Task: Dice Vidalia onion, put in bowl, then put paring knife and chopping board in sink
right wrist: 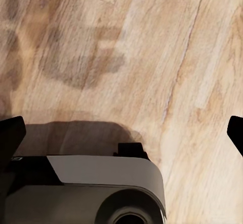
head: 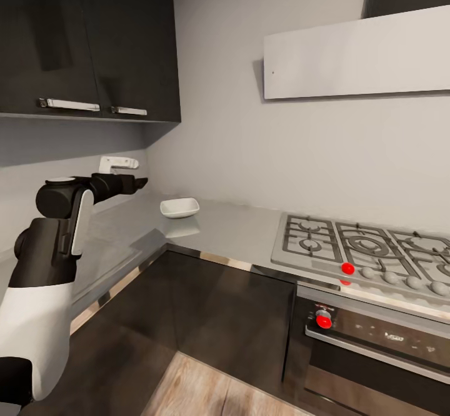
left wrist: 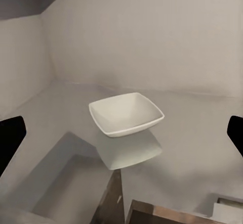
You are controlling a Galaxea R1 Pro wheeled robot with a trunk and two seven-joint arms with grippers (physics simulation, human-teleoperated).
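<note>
Head view: left pincer (head: 139, 182) spread empty near bowl (head: 180, 207); right pincer out of view.

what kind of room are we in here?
A kitchen corner, by the look of it: a gas hob with an oven beneath it, dark wall cabinets above an L-shaped countertop, and a white square bowl sitting in the corner.

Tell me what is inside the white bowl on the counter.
Nothing shows inside the bowl: the left wrist view looks into it and its pale inner walls and bottom are bare. It sits on the glossy countertop, which mirrors it; the patch of countertop directly under the bowl is covered.
</note>
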